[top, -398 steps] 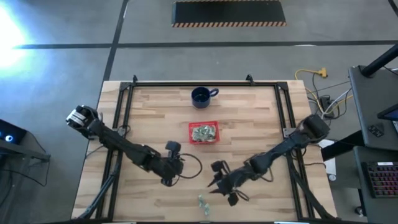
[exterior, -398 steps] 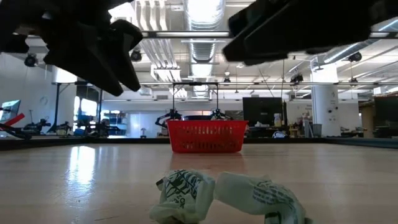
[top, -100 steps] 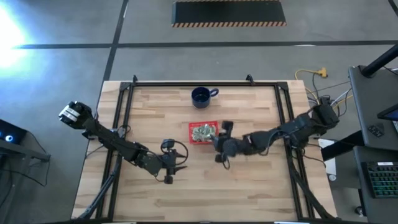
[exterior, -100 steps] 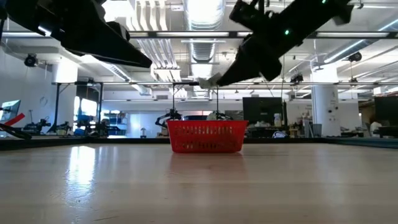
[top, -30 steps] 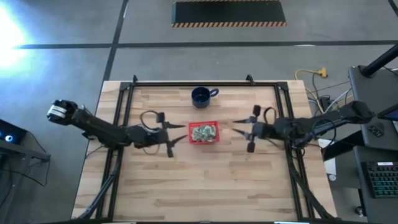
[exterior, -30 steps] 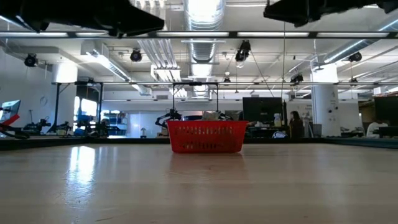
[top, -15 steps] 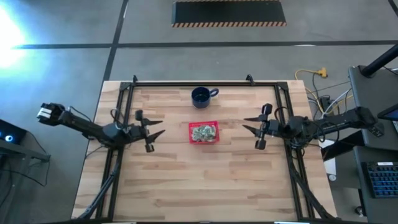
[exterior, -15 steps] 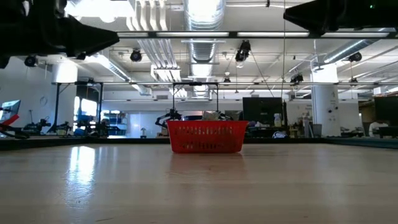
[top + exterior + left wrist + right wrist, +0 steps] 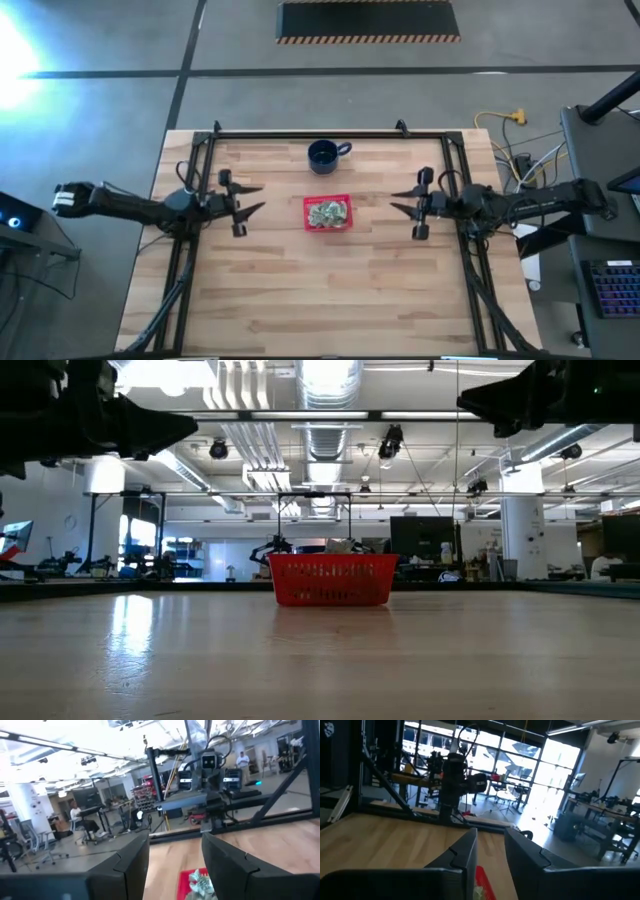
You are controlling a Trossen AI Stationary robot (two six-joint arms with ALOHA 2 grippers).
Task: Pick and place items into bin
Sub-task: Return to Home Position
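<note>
Crumpled pale items lie in the square red bin.

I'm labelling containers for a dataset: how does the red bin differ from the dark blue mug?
The red bin is square and shallow; the dark blue mug is round, with a handle. The bin holds a heap of pale green-and-white packets; the mug shows only a dark inside. The bin sits near the middle of the wooden table; the mug stands nearer an edge. Both stand upright, apart from each other.
</note>
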